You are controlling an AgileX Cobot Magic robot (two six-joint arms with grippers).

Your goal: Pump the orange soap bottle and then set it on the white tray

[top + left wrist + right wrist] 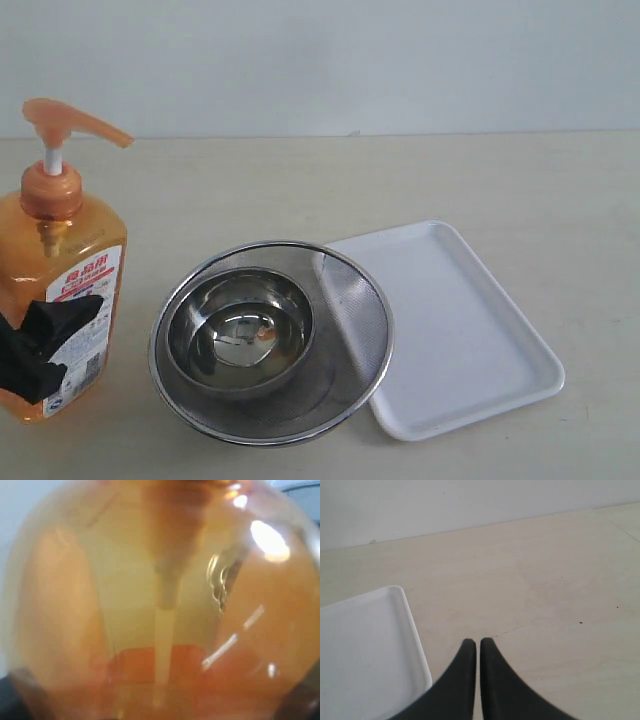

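The left pincer [48, 345] is clamped on the lower body of the orange soap bottle [62, 235], holding it tilted above the counter [520, 180]. The right pincer [478, 643], tips together and empty, hovers beside the white tray [470, 330], whose corner sits under a mesh strainer [350, 290]. The counter is pale and matte, and the wall [400, 60] is plain.

- orange soap bottle [62, 255]: translucent orange body, opaque orange pump head, white stem; white label with a red-orange band and small dark print.
- white tray [480, 340]: plain white, unpatterned.
- strainer [352, 300]: silver-grey, fine mesh weave.
- bowl [240, 335]: mirror-bright steel.
- table [400, 180]: pale beige.
- left gripper [48, 338], right gripper [478, 643]: matte black.
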